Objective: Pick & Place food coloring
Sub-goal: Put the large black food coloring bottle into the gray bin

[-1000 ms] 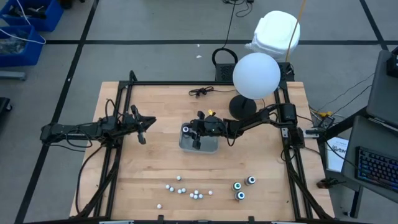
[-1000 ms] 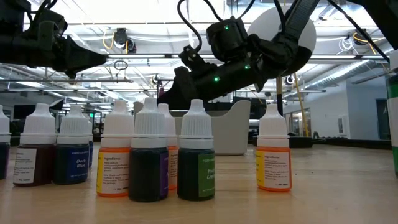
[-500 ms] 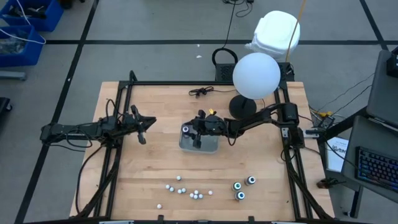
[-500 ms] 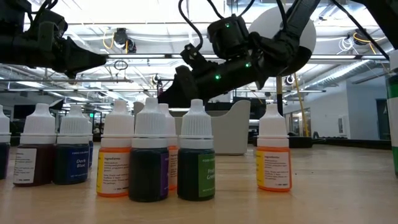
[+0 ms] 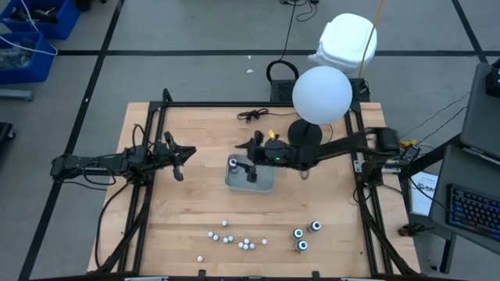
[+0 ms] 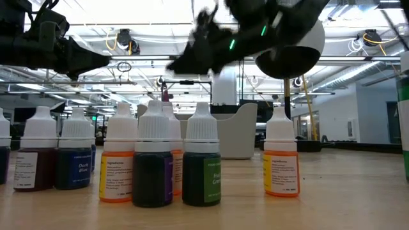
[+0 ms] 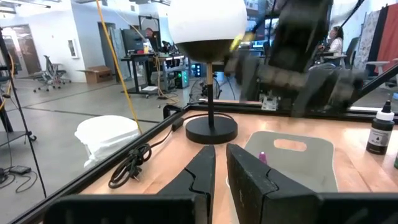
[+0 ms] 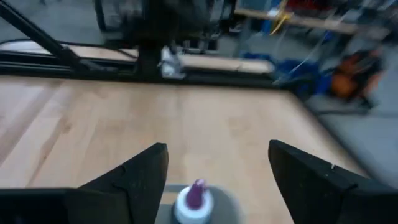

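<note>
We see the right gripper (image 5: 248,148) hanging above the far edge of the grey tray (image 5: 262,184) at the middle of the tabletop (image 5: 195,203), its fingers spread wide and holding nothing. One purple-tipped food coloring bottle (image 5: 233,164) stands in the tray's left end. The other small white-capped bottles (image 5: 234,236) cluster near the front edge, with three dark bottles (image 5: 303,236) to their right. The left gripper (image 5: 178,159) waits at the left, fingers nearly pressed together, empty.
</note>
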`<move>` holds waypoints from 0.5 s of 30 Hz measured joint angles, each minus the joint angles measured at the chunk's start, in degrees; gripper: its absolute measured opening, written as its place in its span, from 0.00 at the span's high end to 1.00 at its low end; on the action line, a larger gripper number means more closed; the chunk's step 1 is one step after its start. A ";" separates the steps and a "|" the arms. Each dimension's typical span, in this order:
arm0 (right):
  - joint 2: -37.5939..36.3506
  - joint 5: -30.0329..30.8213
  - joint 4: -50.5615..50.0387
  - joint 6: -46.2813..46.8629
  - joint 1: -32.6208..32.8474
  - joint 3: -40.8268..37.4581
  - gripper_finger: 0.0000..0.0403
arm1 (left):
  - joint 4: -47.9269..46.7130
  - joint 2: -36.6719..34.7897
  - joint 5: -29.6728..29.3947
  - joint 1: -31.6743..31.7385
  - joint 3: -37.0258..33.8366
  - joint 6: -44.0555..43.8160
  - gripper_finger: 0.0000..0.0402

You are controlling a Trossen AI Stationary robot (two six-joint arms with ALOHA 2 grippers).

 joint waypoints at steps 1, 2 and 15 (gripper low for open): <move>-3.53 1.99 -3.64 -2.08 1.31 0.02 0.33 | -0.02 0.00 0.00 0.00 0.00 0.00 0.88; -7.26 4.12 -7.99 -4.07 2.93 0.02 0.33 | -0.07 0.00 0.00 0.00 0.00 0.00 0.88; -49.93 10.36 -60.12 7.36 25.63 -3.13 0.82 | -1.55 0.00 0.09 0.00 0.00 -0.28 0.88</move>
